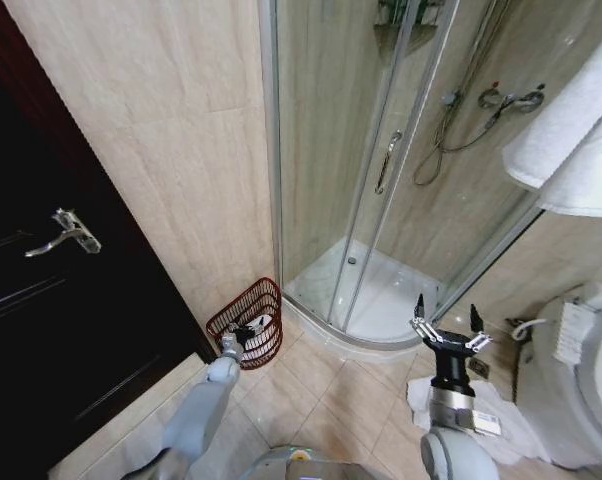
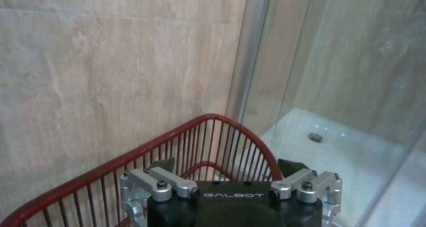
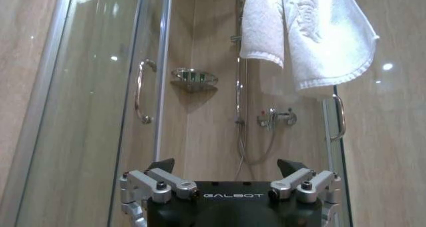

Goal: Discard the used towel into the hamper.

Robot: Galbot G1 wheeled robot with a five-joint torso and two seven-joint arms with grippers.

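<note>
My left gripper (image 1: 243, 335) hangs over the low reddish-brown wire hamper (image 1: 249, 322) in the corner by the shower, fingers spread with nothing held. Right gripper (image 1: 447, 318) is up facing the white towel (image 3: 308, 32) draped on the glass shower door, fingers also apart.

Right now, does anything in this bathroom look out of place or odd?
Yes: a white towel lies crumpled on the floor tiles beside the toilet, under the open right end effector, not in the hamper.

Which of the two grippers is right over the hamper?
The left gripper, open above the red hamper by the wall; the right gripper is open near the shower base.
</note>
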